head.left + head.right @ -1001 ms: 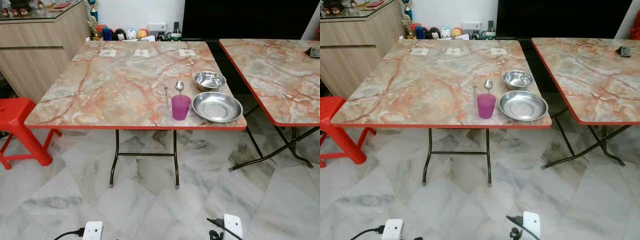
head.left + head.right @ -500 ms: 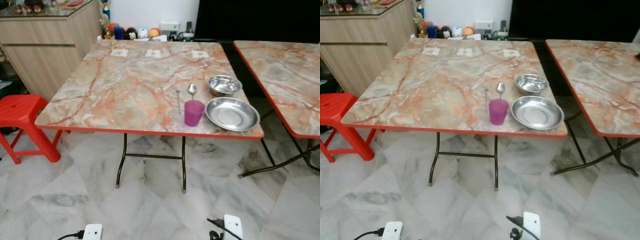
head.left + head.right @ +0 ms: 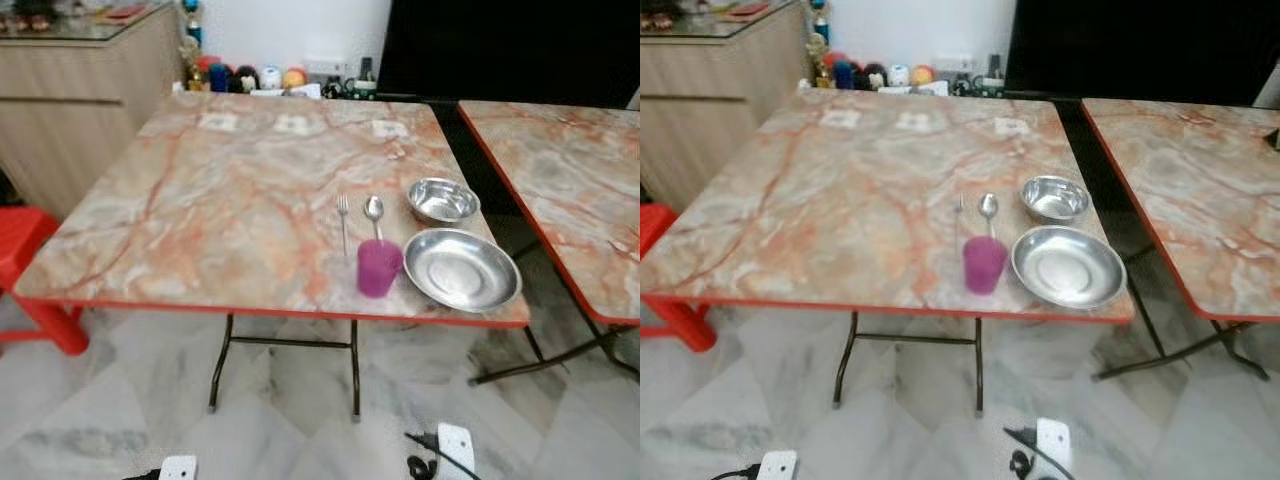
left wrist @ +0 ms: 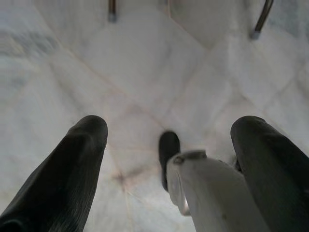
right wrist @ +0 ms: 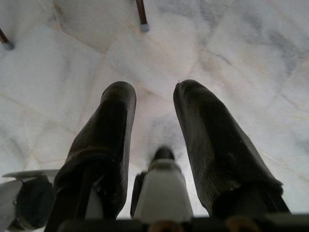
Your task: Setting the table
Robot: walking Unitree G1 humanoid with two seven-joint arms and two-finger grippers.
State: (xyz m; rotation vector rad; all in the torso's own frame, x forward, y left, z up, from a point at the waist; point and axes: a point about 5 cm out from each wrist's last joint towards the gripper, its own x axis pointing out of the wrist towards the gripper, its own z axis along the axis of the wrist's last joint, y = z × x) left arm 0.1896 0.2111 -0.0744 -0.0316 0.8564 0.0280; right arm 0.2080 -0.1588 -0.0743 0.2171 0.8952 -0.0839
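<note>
Five pieces sit grouped at my marble-patterned folding table's (image 3: 200,200) near right corner as one place setting: slim steel fork (image 3: 343,222), steel spoon (image 3: 374,211), translucent purple plastic cup (image 3: 378,267), small steel bowl (image 3: 443,200), shallow round steel plate (image 3: 463,269). My left gripper (image 4: 164,159) and right gripper (image 5: 154,140) hang over the floor, fingers spread, holding nothing.

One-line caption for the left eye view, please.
Marble-patterned table set near its front edge with fork, spoon, purple cup, steel bowl and plate.

Purple plastic cup (image 3: 379,267) upright near the front edge of the marble-look desk (image 3: 220,200). Shiny steel plate (image 3: 462,269) just beside it, small steel bowl (image 3: 443,200) right behind that. Fork (image 3: 343,222) and spoon (image 3: 375,213) lying side by side behind the cup.
</note>
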